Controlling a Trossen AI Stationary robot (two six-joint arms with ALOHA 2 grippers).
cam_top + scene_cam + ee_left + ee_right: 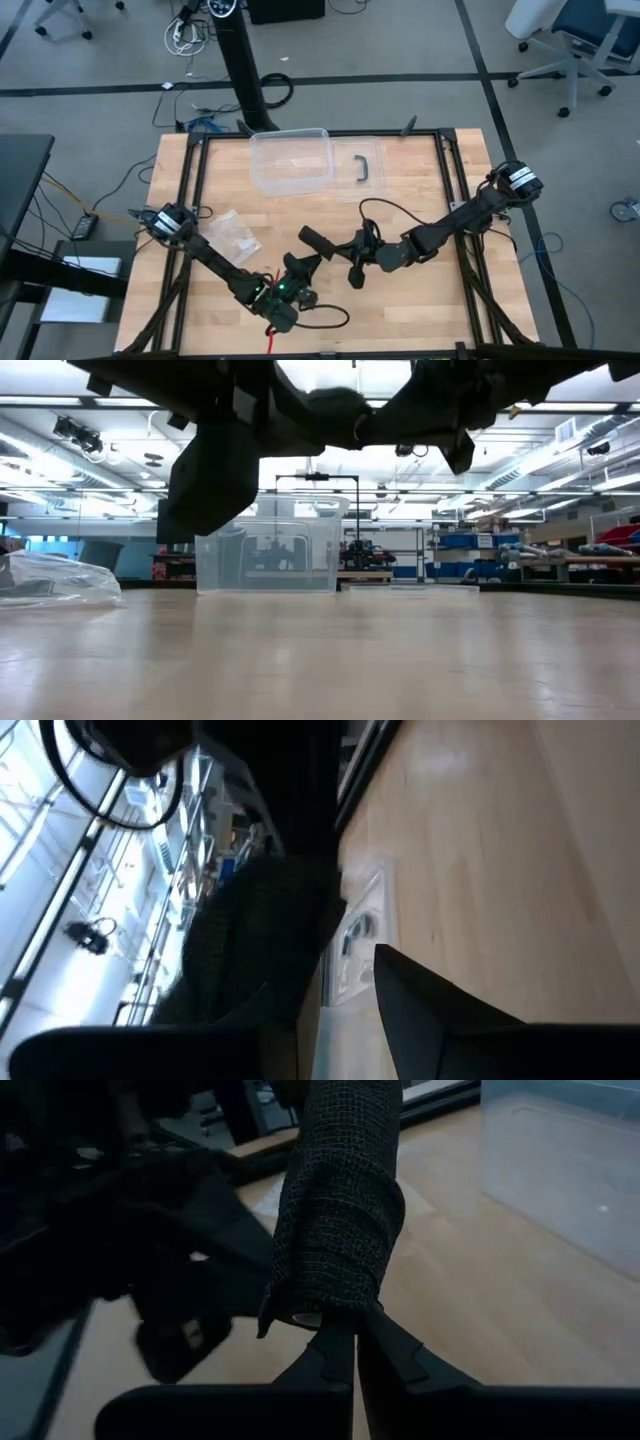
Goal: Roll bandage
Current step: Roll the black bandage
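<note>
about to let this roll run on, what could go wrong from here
1. The right hand pinches only the bottom edge of the bandage; the roll could slip out or unwind.
2. Only the right arm holds the bandage in the air, the left hand close by: a bump could knock it loose.
3. A dropped roll could roll toward the plastic bag.

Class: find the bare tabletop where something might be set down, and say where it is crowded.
Bare wood: the table's right front, and between plastic bag and clear box. Crowded: front middle, where the right tool holds the bandage, the left close by.
</note>
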